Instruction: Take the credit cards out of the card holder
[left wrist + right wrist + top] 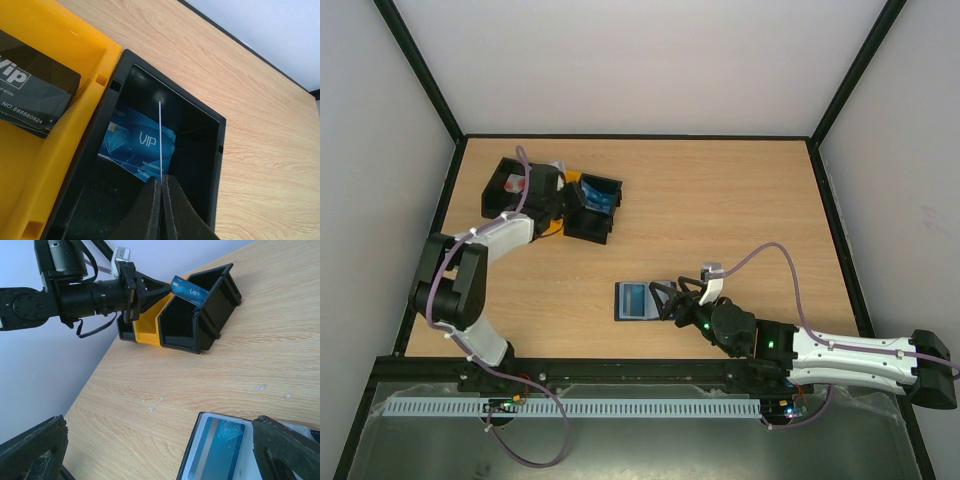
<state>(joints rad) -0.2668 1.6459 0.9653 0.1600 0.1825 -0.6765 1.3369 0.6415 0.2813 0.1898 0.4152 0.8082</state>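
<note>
Tabletop bin (181, 339): left gripper (167, 287) pinches blue card (190, 291) above it (right gripper (662, 301) agape).

"VIP" — blue card (190, 291), black card (30, 90)

A blue credit card (189, 290) hangs above a black bin (177, 326); the card holder (634, 301) lies open, well apart.

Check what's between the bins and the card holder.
Only bare tabletop, bar a few white specks, between bins and card holder; shown in top and right wrist views.
</note>
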